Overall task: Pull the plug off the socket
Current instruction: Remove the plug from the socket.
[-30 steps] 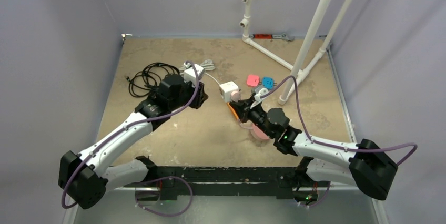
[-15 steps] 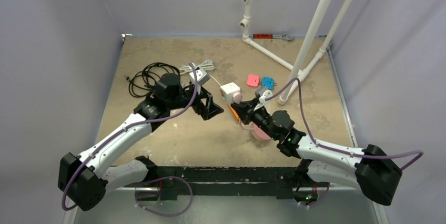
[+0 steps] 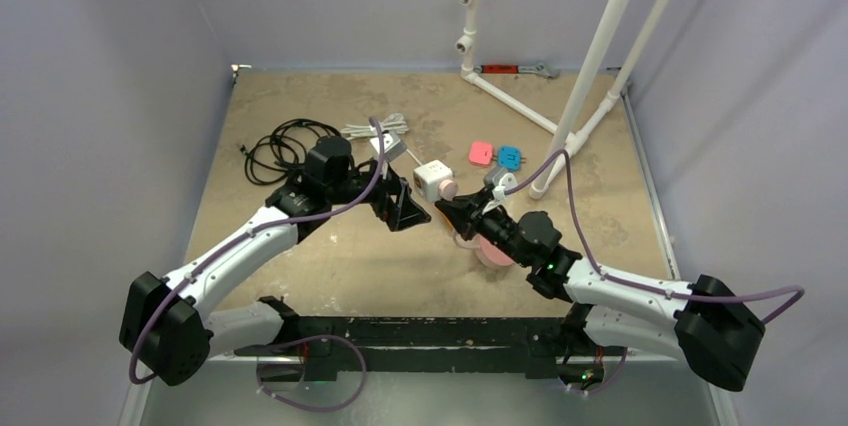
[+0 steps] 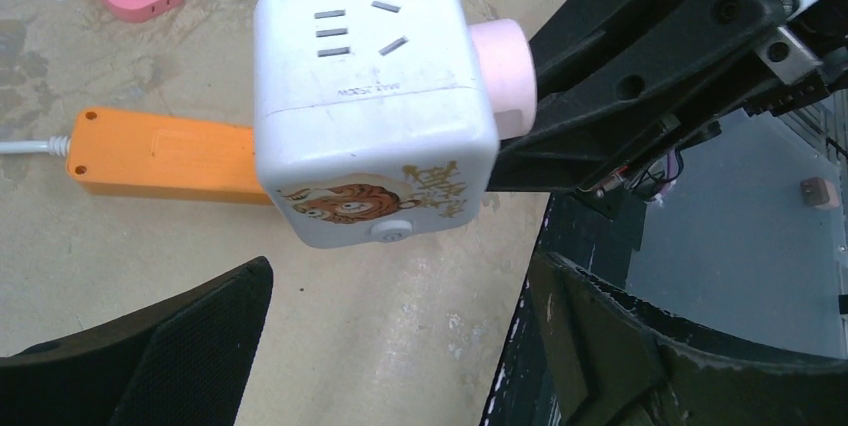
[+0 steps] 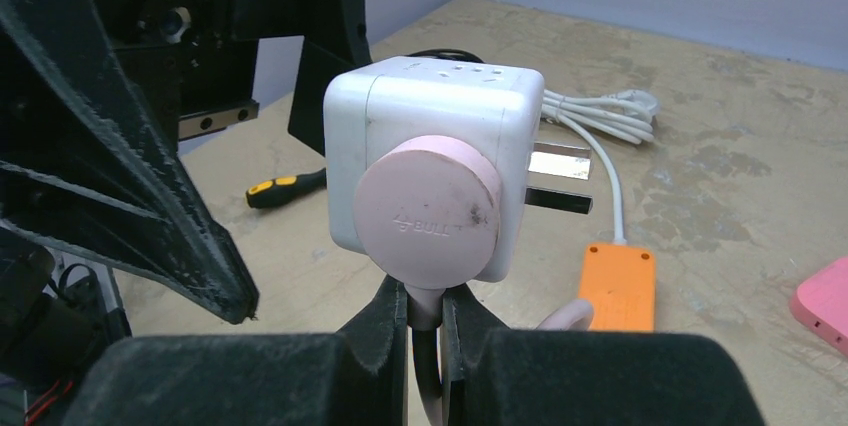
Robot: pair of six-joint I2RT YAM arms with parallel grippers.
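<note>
Your right gripper [image 5: 425, 321] is clamped on the stem of the pink plug [image 5: 428, 208], just under its round, smooth disc. That disc sits flush in one face of the white cube adapter [image 5: 440, 111]. Your left gripper [image 4: 400, 276] is spread wide, with its black mesh-textured pads [image 4: 205, 336] on either side of the cube and touching nothing.

The socket [image 4: 150, 156], a long flat orange plastic strip, lies on the table [image 3: 330, 256]. In the right wrist view it is at 4 o'clock from the cube. A white cable runs from its far end. The cube's two bare metal prongs [image 5: 558, 176] sit in no slot.

The cube blocks the left wrist view of the middle of the strip. It is glossy and round-cornered, with five slots on its upper face, a brown tiger print and one small round button.

In the top view:
- Two flat adapters lie at 2 o'clock from the cube, one pink [image 3: 481, 153] and one blue [image 3: 510, 157].
- One coiled black cable [image 3: 285, 146] lies at 9 o'clock.
- One white cable bundle [image 3: 375, 128] lies at 10 o'clock.

One yellow-and-black screwdriver [image 5: 285, 188] lies at 9 o'clock from the cube in the right wrist view. The table is beige, stained and matte.
</note>
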